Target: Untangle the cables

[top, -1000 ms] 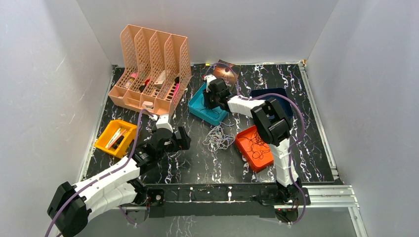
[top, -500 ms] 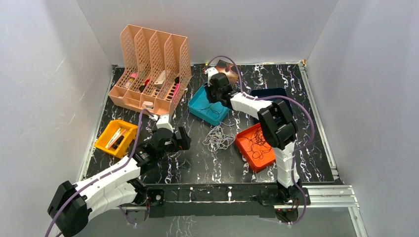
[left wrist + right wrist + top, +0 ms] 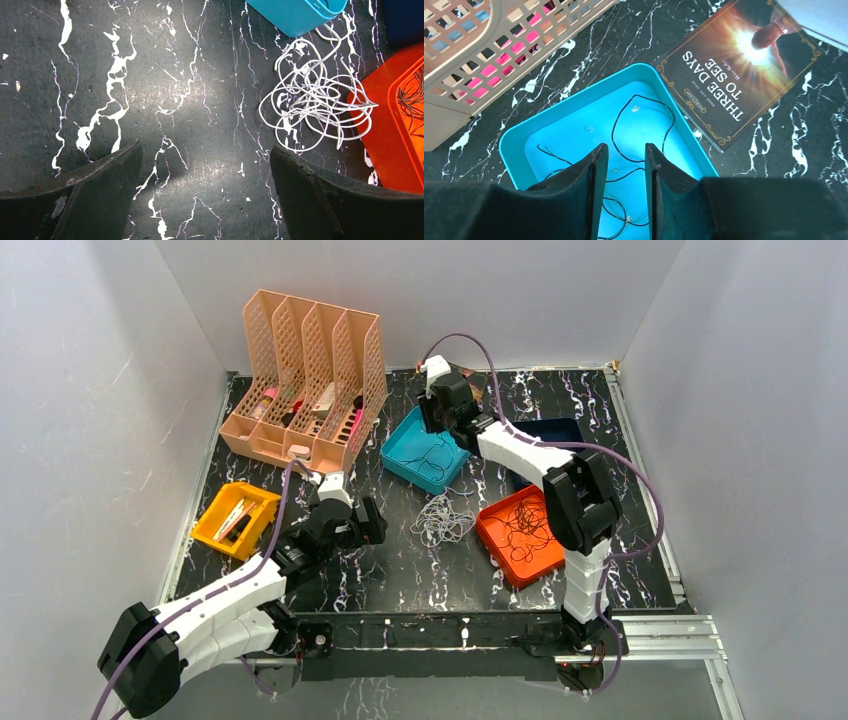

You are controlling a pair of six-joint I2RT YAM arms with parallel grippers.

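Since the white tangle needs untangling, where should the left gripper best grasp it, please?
Probably the white tangle's outer loop nearest the left gripper, approached from above: it lies flat on bare table, clear of the dense middle, the teal tray and the orange tray.

Bright, even light fills the scene, and shadows are soft. In the left wrist view a pale glare patch sits on the glossy desk (image 3: 200,107).

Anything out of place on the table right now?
The white cable tangle lies loose on the bare table between the teal tray and the orange tray, with its outer loops reaching to the orange tray's outer side. The dark cables stay inside the trays.
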